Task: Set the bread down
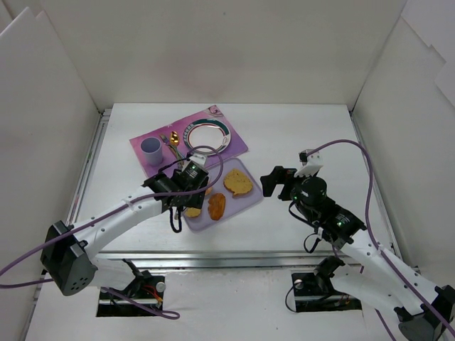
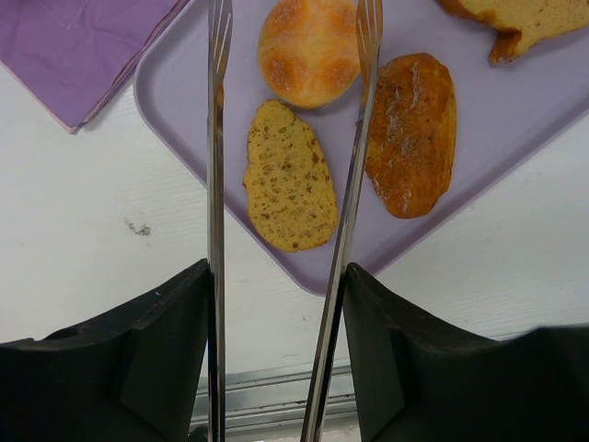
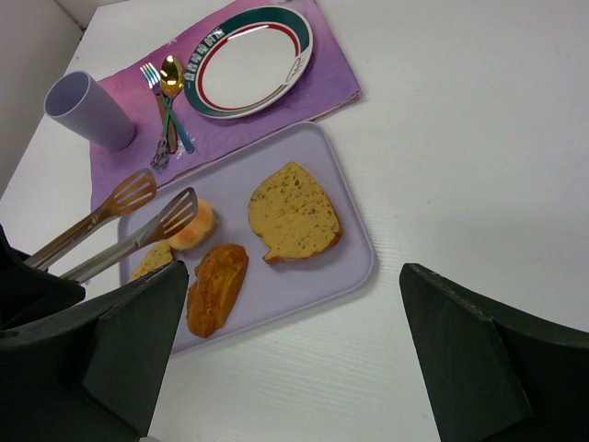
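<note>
Here, the bun (image 2: 308, 51) lies on the tray (image 2: 515, 120) among other bread pieces (image 2: 287, 175). The left end effector (image 2: 276, 270) grips tongs (image 2: 217, 184), whose blades stand apart, one on either side of the bun. The right end effector (image 3: 294, 270) is spread wide and empty above the surface (image 3: 479, 138).

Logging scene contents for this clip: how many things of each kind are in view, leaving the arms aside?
Bread pieces: 4 (bun, toast slice, brown oval piece, small yellow slice)
Cutlery: 2 (fork, spoon)
Plate: 1
Cup: 1
Tray: 1
Placemat: 1
Tongs: 1
Total: 11
</note>
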You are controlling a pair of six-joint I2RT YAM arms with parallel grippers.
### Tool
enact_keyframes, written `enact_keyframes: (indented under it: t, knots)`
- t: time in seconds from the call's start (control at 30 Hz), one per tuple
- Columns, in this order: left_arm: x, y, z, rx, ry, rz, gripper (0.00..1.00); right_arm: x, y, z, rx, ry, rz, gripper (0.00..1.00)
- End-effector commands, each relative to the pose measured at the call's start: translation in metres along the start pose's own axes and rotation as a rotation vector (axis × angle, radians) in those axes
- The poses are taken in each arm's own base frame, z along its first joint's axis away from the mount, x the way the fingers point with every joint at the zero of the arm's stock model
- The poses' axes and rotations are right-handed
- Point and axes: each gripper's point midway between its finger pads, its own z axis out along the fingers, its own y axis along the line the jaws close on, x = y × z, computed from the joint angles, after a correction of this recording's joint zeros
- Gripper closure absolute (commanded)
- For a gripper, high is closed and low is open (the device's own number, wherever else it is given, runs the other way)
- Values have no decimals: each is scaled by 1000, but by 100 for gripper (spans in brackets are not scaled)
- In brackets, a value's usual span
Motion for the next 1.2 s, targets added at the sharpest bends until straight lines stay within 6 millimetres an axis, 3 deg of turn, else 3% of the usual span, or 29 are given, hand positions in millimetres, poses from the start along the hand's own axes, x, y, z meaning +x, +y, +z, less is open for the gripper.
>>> enact_keyframes:
  t: [0.0, 0.8, 0.97, 1.17]
  knots:
    - [-13, -6, -4, 23, -55, -28, 49, -28, 14, -1, -37, -74, 20, 2]
    - [5, -15, 22, -14, 19, -3, 41, -27, 15, 0, -38, -69, 18, 2]
    - [5, -15, 22, -11, 19, -6, 54, -25, 15, 1, -36, -65, 17, 2]
    - [-1, -16, 15, 2, 2, -18, 60, -26, 14, 1, -33, -66, 17, 2]
